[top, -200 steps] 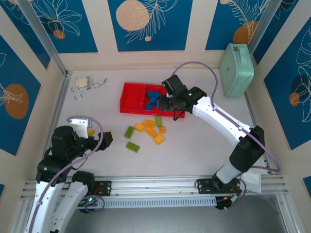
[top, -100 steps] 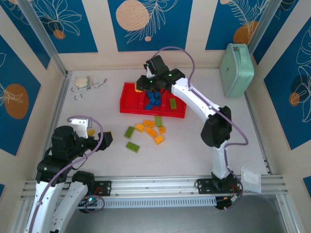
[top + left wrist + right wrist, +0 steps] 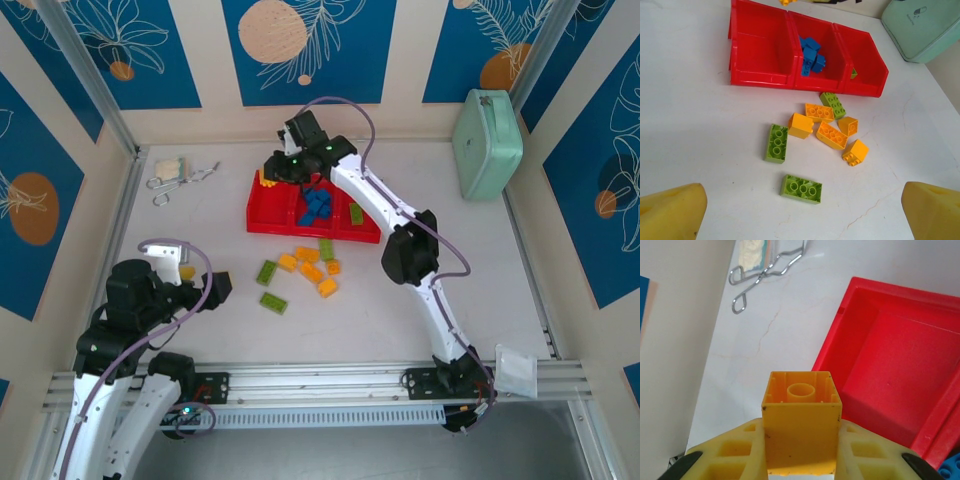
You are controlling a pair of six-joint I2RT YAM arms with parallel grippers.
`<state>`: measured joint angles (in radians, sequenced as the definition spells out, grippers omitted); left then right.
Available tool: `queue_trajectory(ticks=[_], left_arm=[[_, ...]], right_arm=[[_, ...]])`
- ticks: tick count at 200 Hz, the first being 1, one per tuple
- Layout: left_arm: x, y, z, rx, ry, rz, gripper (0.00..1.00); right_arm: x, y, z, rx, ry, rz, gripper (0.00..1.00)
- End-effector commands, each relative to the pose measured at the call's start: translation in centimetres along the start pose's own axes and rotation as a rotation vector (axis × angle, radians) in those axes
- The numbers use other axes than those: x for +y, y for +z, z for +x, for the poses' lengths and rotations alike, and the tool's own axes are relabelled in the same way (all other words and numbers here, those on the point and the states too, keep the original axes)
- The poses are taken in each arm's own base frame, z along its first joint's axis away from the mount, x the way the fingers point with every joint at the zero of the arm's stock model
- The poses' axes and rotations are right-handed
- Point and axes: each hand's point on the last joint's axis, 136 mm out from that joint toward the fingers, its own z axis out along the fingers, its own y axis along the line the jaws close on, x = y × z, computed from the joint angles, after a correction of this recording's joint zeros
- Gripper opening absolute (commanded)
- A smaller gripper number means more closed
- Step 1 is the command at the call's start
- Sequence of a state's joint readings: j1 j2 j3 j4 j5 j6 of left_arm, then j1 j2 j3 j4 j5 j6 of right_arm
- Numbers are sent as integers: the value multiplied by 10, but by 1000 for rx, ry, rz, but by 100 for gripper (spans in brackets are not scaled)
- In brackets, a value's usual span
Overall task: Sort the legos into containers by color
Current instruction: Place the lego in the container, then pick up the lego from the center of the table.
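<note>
My right jaws are clamped on one orange-yellow plastic brick [image 3: 801,425]. It is pinched between the two yellow fingers [image 3: 730,450], with its hollow underside facing the wrist camera. The brick hangs at the far left corner of the shallow red plastic three-compartment tray [image 3: 890,365]. I cannot tell whether it is over the left compartment or over the bare counter beside it.

The tray lies toward the far edge of the white counter [image 3: 430,290], about midway along it. Its middle compartment holds a heap of blue bricks [image 3: 811,57]. Its right compartment holds one light green brick [image 3: 356,212]. Just off the tray's near side, five orange-yellow bricks [image 3: 831,135] and three light green bricks [image 3: 776,143] lie loose on the counter, close together, some touching.

My left jaws stand wide apart, gripping nothing. Their yellow fingertips [image 3: 670,212] hover over the near left part of the counter, apart from the loose bricks.

Near the far left corner sits a pair of metal tongs with loop handles. At the far right corner lies a mint-green rounded plastic case [image 3: 487,143].
</note>
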<state>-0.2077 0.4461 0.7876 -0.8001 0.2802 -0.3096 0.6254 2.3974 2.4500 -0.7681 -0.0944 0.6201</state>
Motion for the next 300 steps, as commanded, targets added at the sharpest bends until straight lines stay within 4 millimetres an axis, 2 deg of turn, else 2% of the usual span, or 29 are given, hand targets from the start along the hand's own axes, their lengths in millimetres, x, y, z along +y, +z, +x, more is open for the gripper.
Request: queue_trajectory(ticks=[1,32,82,119,140,186,216,228,247,269,284,300], left_arm=[[-4,-1,-2,-17,11,24,99],[-4,0,-2,-16,10,22,99],[-4,1,-2,-13,9,23,99],[-4,1,-2,-10,10,25,99],[-4,1,-2,-9,10,26,99],[-3,2,-2,-7,7,21,99],[-3,1,-2,-11,8,23,99],[-3,1,-2,-10,8,23,99],[-4,1,-2,-10,9,25,100],[-4,2,-2,-7,10,30,99],[-5,3,-1,0,8,37,99],[-6,6,1,17,1,45,99]], right_arm=[[-6,19,6,40,43,-38,26],[-19,39,13,65,78,-25,26],[-37,53,23,96,118,10,28],[-41,50,27,126,116,18,43],[-34,42,24,122,95,13,52],[-10,12,21,132,77,-16,56],[1,-22,29,125,37,30,61],[-1,-38,36,112,25,80,63],[-11,-66,49,82,36,160,65],[-27,-93,74,62,73,205,65],[-35,-108,98,68,68,207,67],[-40,-114,129,107,2,187,72]])
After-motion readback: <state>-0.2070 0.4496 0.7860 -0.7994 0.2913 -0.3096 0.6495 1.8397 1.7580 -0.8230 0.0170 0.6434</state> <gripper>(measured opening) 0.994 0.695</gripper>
